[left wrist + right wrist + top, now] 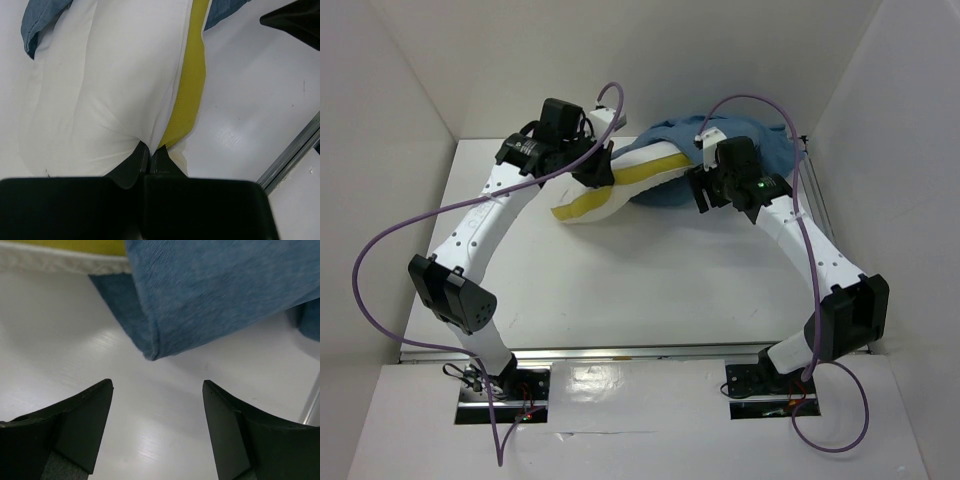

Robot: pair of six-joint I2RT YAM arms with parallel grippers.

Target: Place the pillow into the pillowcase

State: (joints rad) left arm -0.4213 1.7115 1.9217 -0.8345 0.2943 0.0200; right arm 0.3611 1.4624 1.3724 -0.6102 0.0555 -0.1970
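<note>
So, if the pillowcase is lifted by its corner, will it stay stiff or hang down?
Probably floppy: the pillowcase is thin cloth, folded over at its hem. Likely light, so it may slide on the glossy table when pushed.

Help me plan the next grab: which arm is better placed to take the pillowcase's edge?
Right, probably: the right gripper stands open just short of the pillowcase, while the left gripper is shut on the pillow.

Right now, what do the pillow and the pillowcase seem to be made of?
Pillow: soft matte white cloth, probably woven, softly creased; its yellow band looks like fine mesh-textured fabric. Pillowcase: matte denim-blue cloth, likely cotton or a knit, judging by its heathered grain and folded hem.
</note>
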